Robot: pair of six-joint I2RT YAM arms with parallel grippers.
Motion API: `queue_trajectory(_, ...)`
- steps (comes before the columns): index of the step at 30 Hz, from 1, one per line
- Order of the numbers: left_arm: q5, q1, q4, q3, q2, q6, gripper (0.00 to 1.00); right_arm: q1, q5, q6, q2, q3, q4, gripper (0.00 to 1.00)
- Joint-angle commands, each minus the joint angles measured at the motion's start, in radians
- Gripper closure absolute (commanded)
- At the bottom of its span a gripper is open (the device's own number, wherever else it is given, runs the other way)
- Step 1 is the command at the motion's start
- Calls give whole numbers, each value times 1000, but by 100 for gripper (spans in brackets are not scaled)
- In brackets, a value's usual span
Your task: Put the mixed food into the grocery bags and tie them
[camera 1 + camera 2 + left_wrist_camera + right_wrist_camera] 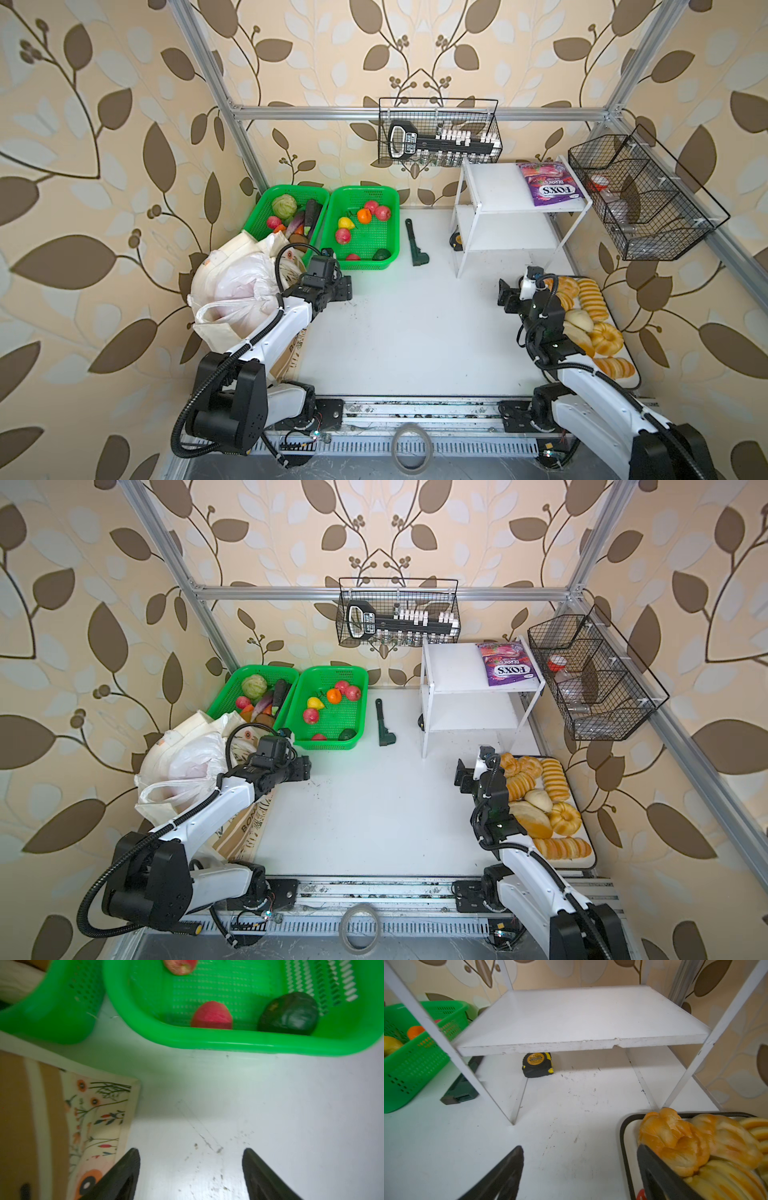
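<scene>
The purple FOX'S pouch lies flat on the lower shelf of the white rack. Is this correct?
Not quite. The purple FOX'S pouch lies flat on the top shelf of the white rack, not on the lower one. Both top views show it there, with its printed side facing up.

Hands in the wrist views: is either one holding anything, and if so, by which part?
Nothing is held. The left hand and the right hand are both open and empty above the table.
</scene>
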Motion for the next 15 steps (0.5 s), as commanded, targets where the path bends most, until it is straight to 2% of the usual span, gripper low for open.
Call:
queue_trajectory(1, -82, 8, 111, -46, -18, 50, 20, -39, 9, -66, 79, -17, 203, 15)
queue_trajectory(8, -224, 25, 323, -147, -9, 125, 17, -116, -136, -90, 277, -75, 506, 17)
queue_trajectory(11, -199, 62, 426, -188, 8, 131, 16, -139, -227, -98, 409, -166, 788, 18)
queue_trajectory(12, -176, 74, 463, -200, 13, 131, 16, -138, -247, -102, 434, -176, 835, 18)
queue_trajectory(14, -125, 93, 535, -222, 27, 127, 16, -134, -224, -100, 378, -148, 693, 18)
queue_trajectory(15, -115, 98, 571, -236, 38, 127, 15, -132, -206, -96, 389, -146, 703, 18)
